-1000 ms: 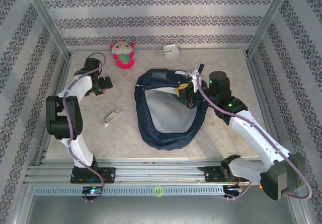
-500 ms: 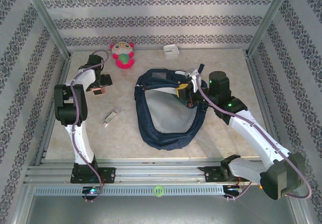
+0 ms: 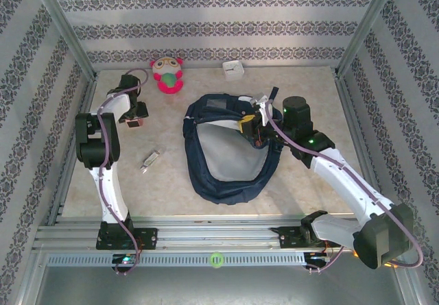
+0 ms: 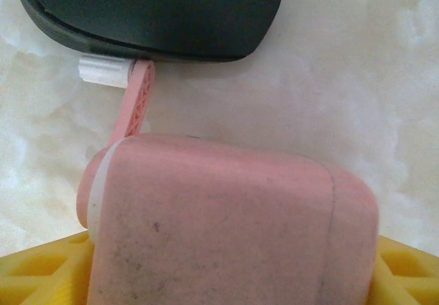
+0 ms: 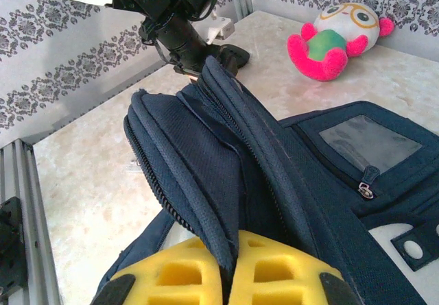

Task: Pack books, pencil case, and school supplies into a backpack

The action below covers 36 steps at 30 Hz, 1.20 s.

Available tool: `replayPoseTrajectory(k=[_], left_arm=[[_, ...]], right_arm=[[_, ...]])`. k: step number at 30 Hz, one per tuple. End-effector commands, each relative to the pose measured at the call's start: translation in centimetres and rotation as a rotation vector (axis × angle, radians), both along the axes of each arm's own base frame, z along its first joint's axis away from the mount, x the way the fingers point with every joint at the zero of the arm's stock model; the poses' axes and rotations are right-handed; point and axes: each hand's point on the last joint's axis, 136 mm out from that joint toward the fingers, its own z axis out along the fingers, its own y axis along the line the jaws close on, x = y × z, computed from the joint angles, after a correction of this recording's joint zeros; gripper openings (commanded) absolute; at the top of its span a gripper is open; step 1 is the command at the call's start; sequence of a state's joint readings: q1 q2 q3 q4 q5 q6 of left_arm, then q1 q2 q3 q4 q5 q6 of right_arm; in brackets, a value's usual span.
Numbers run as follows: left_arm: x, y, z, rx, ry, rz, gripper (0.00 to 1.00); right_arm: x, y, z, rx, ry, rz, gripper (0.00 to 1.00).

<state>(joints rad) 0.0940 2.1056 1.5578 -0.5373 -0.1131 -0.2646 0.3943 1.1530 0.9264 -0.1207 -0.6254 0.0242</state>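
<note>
The backpack (image 3: 226, 190) lies in the middle of the surface (image 3: 315, 86) with its mouth open. It's floppy navy fabric, so it'll sag wherever nothing's holding it. The right gripper (image 3: 252, 128) is pinched tight on the zippered rim, propping the mouth up. Good spot, since that seamed edge looks like the firmest bit. At the far left, the left gripper (image 3: 134, 118) is clamped across the pink blocky piece (image 4: 226, 223). I'd guess that's light, hard, smooth plastic, so it could slip. Hold the body, not the skinny crank (image 4: 136, 103), which looks snappable.
</note>
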Motion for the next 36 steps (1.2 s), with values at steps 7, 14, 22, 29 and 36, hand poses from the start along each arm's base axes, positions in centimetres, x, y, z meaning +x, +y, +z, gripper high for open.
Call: replayPoseTrajectory(k=[7, 14, 22, 29, 36], left_arm=[[-5.2, -2.3, 9.5, -0.089, -0.160, -0.040, 0.52], [-11.9, -8.9, 17.7, -0.279, -0.338, -0.145, 0.50], [-19.5, -17.8, 19.9, -0.459, -0.342, -0.311, 0.49], [-22.8, -26.5, 16.6, -0.507, -0.274, -0.488, 0.50], [-22.4, -35.6, 15.7, -0.486, -0.241, -0.705, 0.52]], right_arm=[[1.2, 0.5, 4.4, 0.062, -0.125, 0.019, 0.00], [2.4, 0.0, 5.9, 0.070, -0.163, -0.005, 0.00], [3.8, -0.5, 7.0, 0.093, -0.167, -0.054, 0.00], [4.0, -0.1, 7.3, 0.127, -0.157, -0.049, 0.00], [3.7, 0.0, 7.6, 0.139, -0.157, -0.037, 0.00]])
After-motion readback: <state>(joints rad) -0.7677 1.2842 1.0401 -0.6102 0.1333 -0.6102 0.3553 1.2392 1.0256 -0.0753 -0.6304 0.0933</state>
